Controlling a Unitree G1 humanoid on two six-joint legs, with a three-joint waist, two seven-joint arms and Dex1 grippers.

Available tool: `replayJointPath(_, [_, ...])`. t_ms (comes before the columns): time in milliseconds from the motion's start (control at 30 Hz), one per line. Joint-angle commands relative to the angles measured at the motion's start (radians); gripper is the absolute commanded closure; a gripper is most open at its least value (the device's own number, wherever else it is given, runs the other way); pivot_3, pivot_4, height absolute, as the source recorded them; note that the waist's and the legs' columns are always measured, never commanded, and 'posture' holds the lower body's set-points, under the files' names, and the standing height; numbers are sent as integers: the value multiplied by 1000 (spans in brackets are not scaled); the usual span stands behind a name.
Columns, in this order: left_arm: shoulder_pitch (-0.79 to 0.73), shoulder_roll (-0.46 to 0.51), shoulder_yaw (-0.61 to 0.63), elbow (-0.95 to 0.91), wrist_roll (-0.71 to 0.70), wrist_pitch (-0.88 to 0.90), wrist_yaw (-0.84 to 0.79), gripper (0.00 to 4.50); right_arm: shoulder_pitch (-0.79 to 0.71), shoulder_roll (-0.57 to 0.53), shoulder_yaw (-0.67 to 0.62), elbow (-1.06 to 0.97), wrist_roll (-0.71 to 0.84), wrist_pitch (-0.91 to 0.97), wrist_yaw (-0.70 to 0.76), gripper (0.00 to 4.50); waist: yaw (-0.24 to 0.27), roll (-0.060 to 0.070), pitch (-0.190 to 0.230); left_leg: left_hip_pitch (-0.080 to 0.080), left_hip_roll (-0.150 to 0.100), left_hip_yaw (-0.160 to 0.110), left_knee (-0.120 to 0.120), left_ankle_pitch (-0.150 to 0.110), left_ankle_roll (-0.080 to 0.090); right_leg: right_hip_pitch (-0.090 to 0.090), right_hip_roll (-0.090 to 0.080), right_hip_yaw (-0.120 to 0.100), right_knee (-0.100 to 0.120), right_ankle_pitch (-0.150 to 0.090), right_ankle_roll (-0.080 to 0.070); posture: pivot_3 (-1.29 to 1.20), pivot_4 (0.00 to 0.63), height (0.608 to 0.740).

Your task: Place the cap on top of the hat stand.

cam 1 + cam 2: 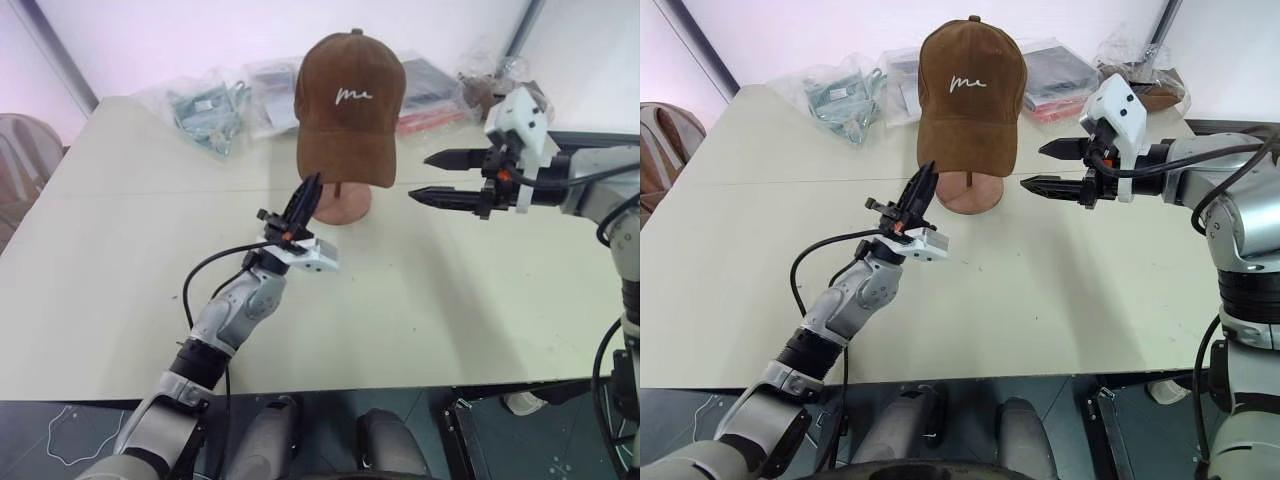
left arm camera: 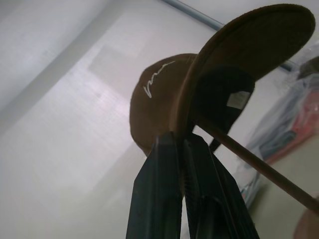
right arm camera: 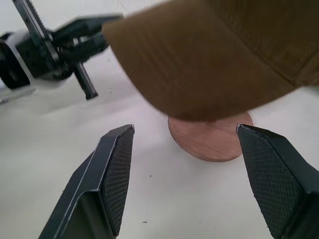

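A lab-like test space: bare pale table (image 1: 120,260), plastic-bagged items (image 1: 205,105), white walls.

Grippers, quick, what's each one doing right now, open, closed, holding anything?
Left gripper: closed, holding nothing, just below the cap brim.
Right gripper: open, empty, beside the cap.

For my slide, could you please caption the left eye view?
Cap on hat stand; shut left gripper below brim, open right gripper beside.

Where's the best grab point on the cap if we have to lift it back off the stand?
Probably the brim's front edge. The cap sits on the hat stand with the brim hanging down toward the robot, thin and free of the rod. The open right gripper could close across it from the robot's right.
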Motion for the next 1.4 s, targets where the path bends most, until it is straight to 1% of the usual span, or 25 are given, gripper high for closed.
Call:
replayJointPath(33, [-4, -2, -6, -3, -9, -12, -2, 4466, -34, -14, -28, -32, 7, 0, -1, 1145, 0, 0, 0, -1, 0, 0, 1, 0, 0, -1, 0, 0, 0, 0, 0, 0, 150, 740])
replayJointPath(167, [-2, -2, -12, 7, -19, -21, -18, 4466, -34, -14, -28, -38, 8, 5, -3, 1145, 0, 0, 0, -3, 0, 0, 2, 0, 0, -3, 0, 0, 1, 0, 1, 0, 150, 740])
replayJointPath(200, [-2, -2, -15, 11, -23, -25, -25, 4162, -34, -14, -29, -40, 9, 7, -4, 1145, 0, 0, 0, -4, 0, 0, 2, 0, 0, -4, 0, 0, 1, 0, 1, 0, 150, 740])
replayJointPath(233, [-3, -3, -19, 16, -30, -31, -36, 3798, -35, -14, -30, -39, 8, 8, -3, 1145, 0, 0, 0, -5, 0, 0, 2, 0, 0, -4, 0, 0, 1, 1, 1, 0, 150, 740])
replayJointPath(267, [-2, -4, -22, 19, -35, -36, -44, 3526, -36, -15, -30, -40, 8, 8, -3, 1145, 0, 0, 0, -5, 0, 0, 2, 0, 0, -4, 0, 0, 1, 1, 1, 0, 150, 740])
replayJointPath(400, [-2, -6, -25, 33, -59, -50, -80, 1525, -36, -19, -33, -39, 8, 9, -2, 1145, -1, 0, 0, -5, 0, 0, 2, 0, 0, -5, 0, 0, 1, 1, 1, 0, 150, 740])
replayJointPath(467, [-3, -7, -29, 46, -82, -59, -111, 415, -37, -20, -35, -38, 7, 8, -1, 1145, -1, 0, 0, -5, 0, 0, 2, 0, 0, -5, 0, 0, 2, 1, 1, 0, 150, 740])
replayJointPath(500, [-2, -5, -36, 52, -87, -63, -130, 12, -36, -21, -36, -39, 7, 8, -1, 1145, -1, 0, 0, -5, 0, 0, 2, 0, 0, -5, 0, 0, 2, 1, 1, 0, 150, 740])
replayJointPath(633, [8, 1, -53, 64, -119, -74, -201, 12, -37, -20, -36, -37, 6, 4, 0, 1145, -1, 0, 0, -5, 0, 0, 2, 0, 0, -5, 0, 0, 2, 1, 1, 0, 150, 740])
replayJointPath(733, [29, 9, -57, 62, -172, -81, -285, 12, -38, -18, -34, -32, 4, -1, 1, 1145, -2, 0, 0, -5, 0, 0, 2, 0, 0, -5, 0, 0, 2, 1, 1, 0, 150, 740])
replayJointPath(833, [71, 30, -37, 21, -268, -78, -399, 12, -37, -18, -35, -28, 2, -7, 3, 1145, -3, 0, 0, -5, 0, 0, 2, 0, 0, -6, -1, 0, 2, 1, 1, 0, 150, 740])
replayJointPath(933, [109, 64, 12, -59, -399, -36, -525, 12, -37, -23, -35, -17, -4, -18, 9, 1145, -4, 1, 0, -6, 0, 0, 2, 0, 0, -6, -1, 1, 2, 1, 1, 0, 150, 740])
replayJointPath(1067, [133, 133, 106, -224, -637, 115, -726, 12, -40, -32, -35, 5, -15, -38, 18, 1145, -3, 1, 0, -6, 0, 0, 2, 0, 0, -7, -1, 1, 2, 1, 1, 0, 150, 740])
replayJointPath(1133, [136, 179, 166, -320, -778, 229, -828, 12, -38, -35, -35, 17, -21, -50, 22, 1145, -5, 1, 0, -6, 0, 0, 2, 0, 0, -7, -1, 1, 2, 1, 1, 0, 150, 740])
replayJointPath(1200, [131, 218, 223, -393, -884, 330, -896, 12, -35, -37, -35, 26, -26, -61, 25, 1145, -5, 1, 0, -6, 0, 0, 2, 0, 0, -7, -1, 1, 2, 0, 1, 0, 150, 740])
replayJointPath(1300, [86, 328, 345, -476, -1070, 531, -1014, 12, -29, -40, -38, 41, -33, -77, 30, 1145, -6, 1, 0, -6, 0, 0, 2, 0, 0, -7, -1, 1, 2, 0, 1, 0, 150, 740])
replayJointPath(1400, [46, 413, 415, -500, -1177, 661, -1088, 12, -22, -43, -41, 49, -40, -89, 31, 1145, -7, 1, 0, -6, 0, 0, 2, 0, 0, -7, 0, 1, 2, 0, 1, 0, 150, 740])
